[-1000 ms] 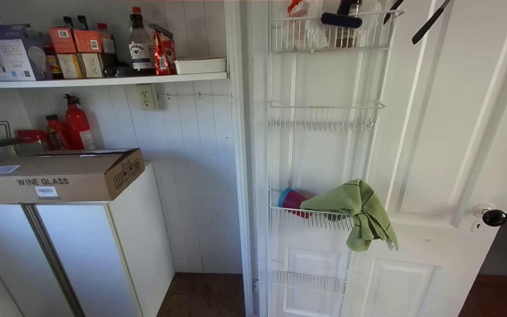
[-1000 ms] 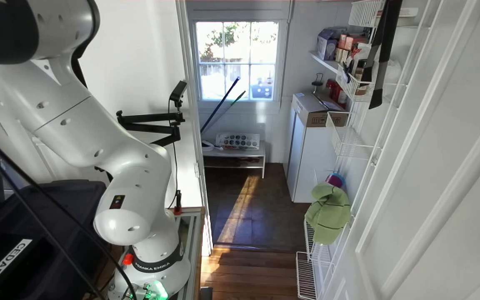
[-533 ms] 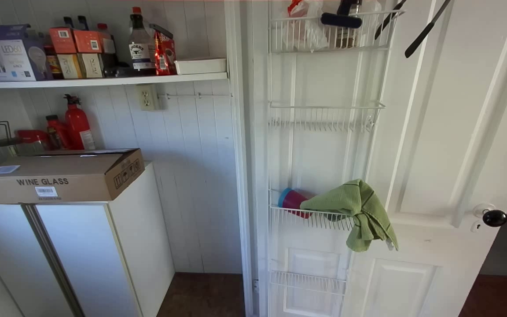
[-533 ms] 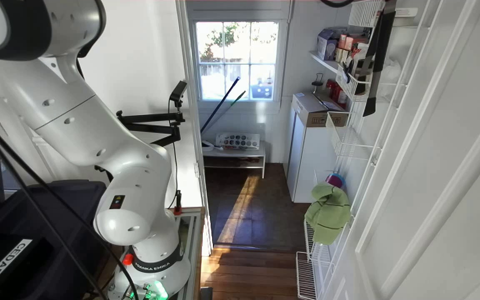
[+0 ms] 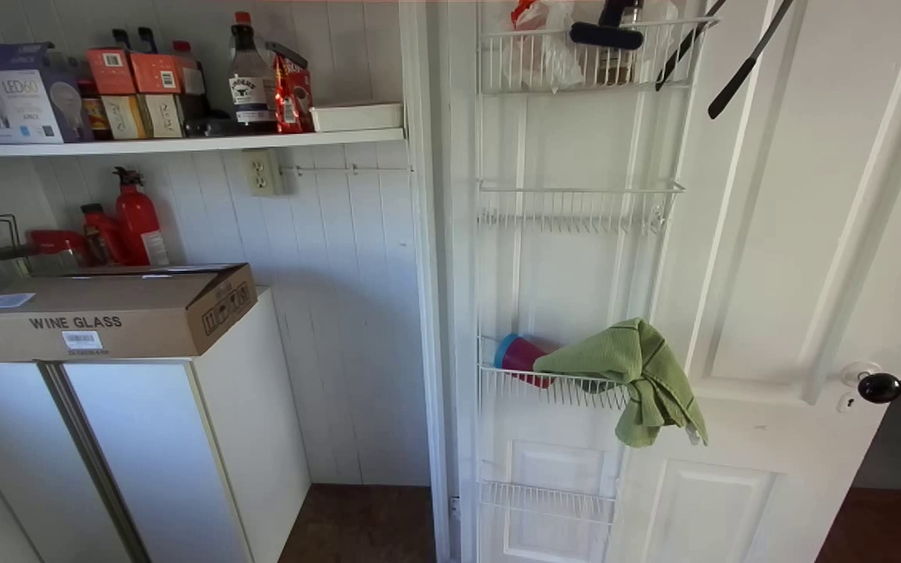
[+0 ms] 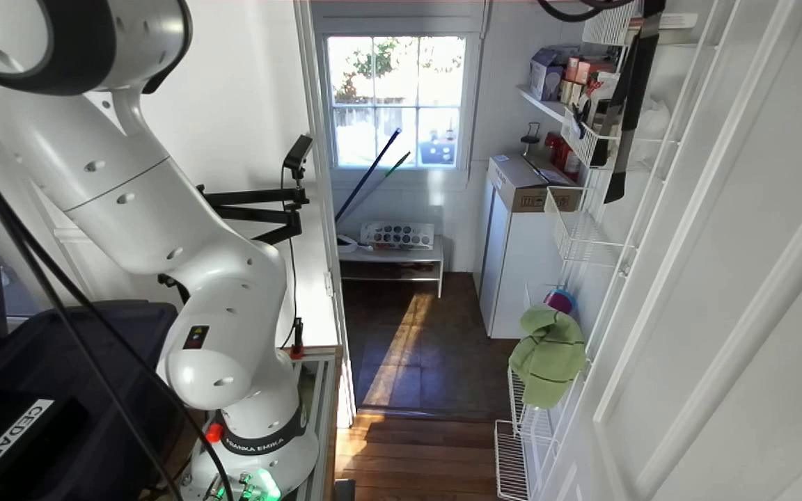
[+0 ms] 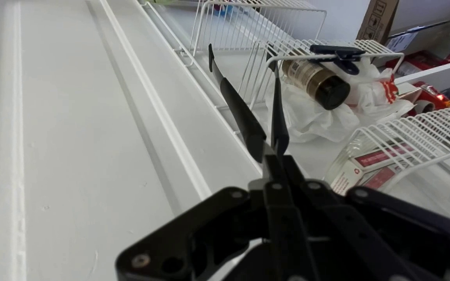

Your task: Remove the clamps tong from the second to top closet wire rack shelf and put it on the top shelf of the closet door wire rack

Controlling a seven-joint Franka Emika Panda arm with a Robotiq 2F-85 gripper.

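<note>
**Gripper (image 7: pixel 282 160) Is Pinching Tongs (image 7: pixel 242 113) Beside a White Door (image 5: pixel 771 234)**

In the wrist view, the gripper is pointing up from 6 o'clock, its black fingers (image 7: pixel 275 171) standing nearly together and pinching the tongs by one end. The tongs' two dark-tipped legs are spreading apart, pointing toward 11 and 12 o'clock.

In an exterior view, the tongs (image 5: pixel 734 84) are slanting down toward 7 o'clock, one leg overlapping the 3 o'clock end of the second-from-top wire basket (image 5: pixel 654 59); whether they are touching it, I am not able to tell. That basket is holding a white plastic bag (image 5: pixel 551 55) and a dark-capped bottle (image 7: pixel 315 82), and a dark blue clip (image 7: pixel 336 50) is sitting across its front rim. Toward 3 o'clock in the wrist view, the top wire basket (image 7: pixel 440 125) is holding red-and-white cartons (image 7: pixel 369 158).

Farther down, a green cloth (image 5: pixel 634 367) is draping over the rim of a lower basket (image 5: pixel 607 397), and a purple cup (image 5: pixel 522 358) is lying tilted just beside it, on its 9 o'clock side. Toward 9 o'clock in an exterior view, a WINE GLASS carton (image 5: pixel 106 320) is sitting on a white cabinet (image 5: pixel 138 422). In an exterior view, the robot arm (image 6: pixel 185 229) is standing toward 9 o'clock.
</note>
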